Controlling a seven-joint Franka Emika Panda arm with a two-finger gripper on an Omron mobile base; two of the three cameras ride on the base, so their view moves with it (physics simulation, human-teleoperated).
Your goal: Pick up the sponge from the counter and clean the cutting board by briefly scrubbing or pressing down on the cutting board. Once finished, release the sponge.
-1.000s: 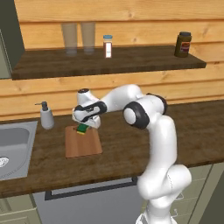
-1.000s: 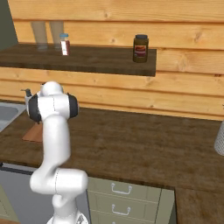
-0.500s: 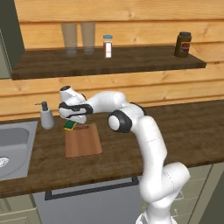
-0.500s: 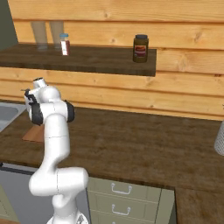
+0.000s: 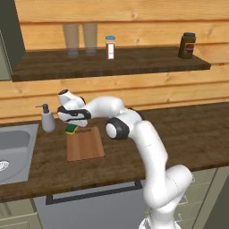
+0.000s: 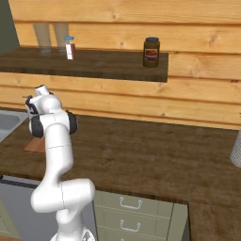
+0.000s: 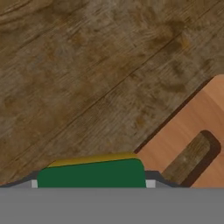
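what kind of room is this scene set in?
A kitchen, rendered in simulation. A steel sink is set in the long dark brown wood-grain counter, a light reddish-brown wooden cutting board lies on it, and a dark wooden shelf above holds glasses and jars.

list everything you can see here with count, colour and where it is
sponge: 1, green top and yellow bottom, at the far left corner of the cutting board, under the gripper
cutting board: 1, light reddish-brown wood, flat on the counter right of the sink
counter: 1, dark brown wood grain, running across the scene
sink: 1, steel, set in the counter at the left
soap dispenser: 1, grey, on the counter by the back right corner of the sink
shelf: 1, dark wood, on the wall above the counter
glasses: 2, clear, left on the shelf
small bottle: 1, white with blue cap, mid shelf
jar: 1, dark brown, right on the shelf
gripper: 1, dark fingers, over the sponge
arm: 1, white
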